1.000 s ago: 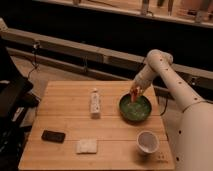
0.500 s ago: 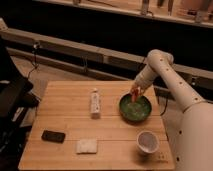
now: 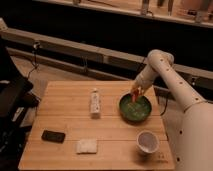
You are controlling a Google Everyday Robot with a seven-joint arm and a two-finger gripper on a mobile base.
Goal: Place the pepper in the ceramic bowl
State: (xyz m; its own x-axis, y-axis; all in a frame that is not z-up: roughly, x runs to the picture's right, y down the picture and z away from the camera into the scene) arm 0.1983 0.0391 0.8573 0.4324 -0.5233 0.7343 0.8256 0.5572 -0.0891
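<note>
My gripper point(image 3: 136, 93) hangs over the far rim of the ceramic bowl point(image 3: 123, 111), my white arm point(image 3: 172, 82) reaching down to it from the right; whether my fingers are spread or pressed together I cannot tell; an orange-red shape shows right at the fingertips, and I cannot tell whether it is part of the gripper or the pepper itself; a small orange streak, the pepper point(image 3: 135, 106), shows just below it against the speckled green inside of the bowl; whether it rests on the bottom or is in the air I cannot tell.

The bowl sits on the wooden table point(image 3: 65, 95), toward its right side; left of the bowl a white bottle point(image 3: 94, 102) lies on its side, near it but apart from it; in front of the bowl, toward the near right corner, a small white cup point(image 3: 146, 142) stands open side up; well left of the bowl, toward the near edge, a pale folded cloth point(image 3: 86, 146) lies flat; further left of the bowl still, a dark flat phone-like object point(image 3: 53, 136) lies on the wood.
</note>
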